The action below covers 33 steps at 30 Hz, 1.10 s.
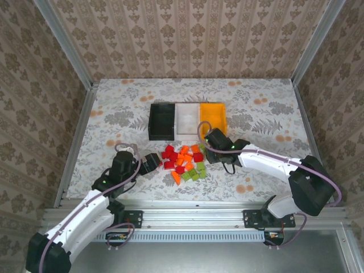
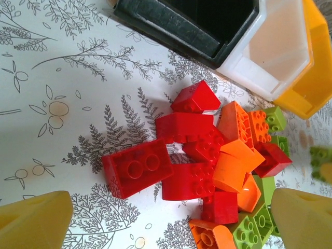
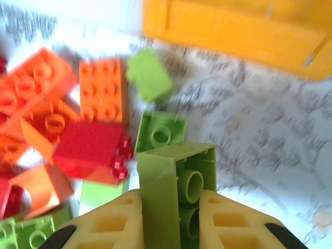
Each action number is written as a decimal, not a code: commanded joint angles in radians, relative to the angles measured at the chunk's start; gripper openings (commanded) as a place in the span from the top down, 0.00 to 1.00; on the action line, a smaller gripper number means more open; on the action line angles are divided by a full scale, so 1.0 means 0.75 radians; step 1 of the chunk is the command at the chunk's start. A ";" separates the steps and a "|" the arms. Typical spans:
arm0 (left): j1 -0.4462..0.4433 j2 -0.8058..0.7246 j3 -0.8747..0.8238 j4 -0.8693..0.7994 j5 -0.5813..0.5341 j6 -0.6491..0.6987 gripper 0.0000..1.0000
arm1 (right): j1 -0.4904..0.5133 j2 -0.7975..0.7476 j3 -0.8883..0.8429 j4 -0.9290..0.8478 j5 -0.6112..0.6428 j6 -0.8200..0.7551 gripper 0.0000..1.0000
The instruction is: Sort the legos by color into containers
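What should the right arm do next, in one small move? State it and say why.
Probably lift straight up. The right gripper is shut on a light green brick, right beside the pile. Rising first should clear that pile before heading to the bins.

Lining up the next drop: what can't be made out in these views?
Top view: the legos overlap and are too small to count; the right arm covers the pile's right edge.
Left wrist view: the containers are cut by the top edge; the black bin's floor is lost in shadow.
Right wrist view: blurred; the orange-yellow bin is cut by the top edge, its inside unseen.
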 commanded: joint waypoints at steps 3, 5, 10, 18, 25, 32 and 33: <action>-0.022 0.050 -0.017 0.082 0.017 -0.037 0.00 | -0.199 0.168 0.282 -0.007 -0.071 -0.074 0.79; -0.029 0.075 -0.018 0.080 0.004 -0.060 0.00 | -0.245 0.309 0.418 -0.022 -0.074 -0.100 0.79; -0.038 0.061 -0.041 0.087 -0.001 -0.094 0.00 | -0.290 0.567 0.684 -0.086 -0.080 -0.148 0.79; -0.040 -0.002 -0.008 -0.005 -0.002 -0.077 0.00 | -0.318 0.656 0.817 -0.115 -0.016 -0.126 0.53; -0.041 0.013 0.013 -0.021 0.008 -0.066 0.00 | -0.284 0.430 0.708 -0.079 -0.002 -0.103 0.50; -0.042 0.024 -0.030 -0.031 0.012 -0.086 0.00 | 0.066 0.181 0.366 -0.067 0.021 -0.073 0.62; -0.042 0.021 -0.040 -0.044 0.006 -0.089 0.00 | 0.142 0.166 0.325 -0.072 0.027 -0.049 0.62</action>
